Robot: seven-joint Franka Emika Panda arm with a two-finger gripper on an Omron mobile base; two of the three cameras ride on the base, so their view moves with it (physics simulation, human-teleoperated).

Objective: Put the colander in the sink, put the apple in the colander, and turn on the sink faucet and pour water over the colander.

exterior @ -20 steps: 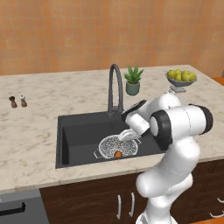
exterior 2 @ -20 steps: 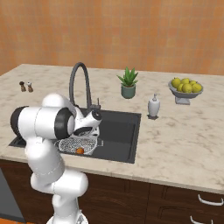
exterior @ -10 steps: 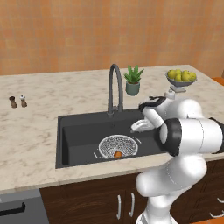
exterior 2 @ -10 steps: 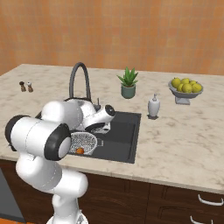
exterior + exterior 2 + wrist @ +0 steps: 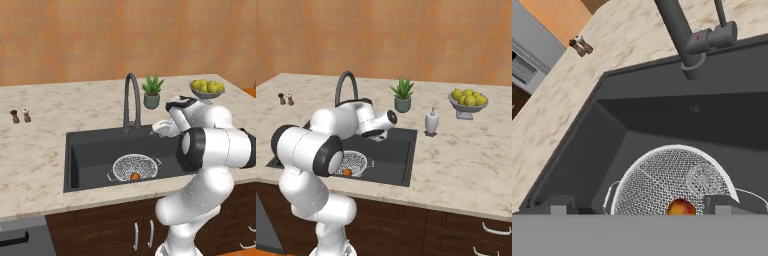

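The colander [image 5: 134,166], a white mesh bowl, sits on the floor of the dark sink [image 5: 90,150] with the red-orange apple [image 5: 134,176] inside it near the front rim. My gripper [image 5: 160,128] hovers open above the sink's right back part, just right of the base of the sink faucet [image 5: 131,100], holding nothing. From the right I see the gripper [image 5: 375,135] over the basin [image 5: 398,150], with the colander [image 5: 354,162] and apple [image 5: 347,172] lower left. The hand view looks down on the colander [image 5: 672,182], the apple [image 5: 681,206] and the faucet [image 5: 679,30] with its lever.
A potted plant [image 5: 152,91] stands behind the faucet, and a bowl of yellow-green fruits [image 5: 207,89] stands further right. A white soap dispenser [image 5: 431,121] is at the sink's right back corner. Salt and pepper shakers [image 5: 20,116] stand far left on the counter.
My hand has lifted away from the colander and swung up and back to the right of the faucet base. The apple stays in the colander. The jaws stay wide.
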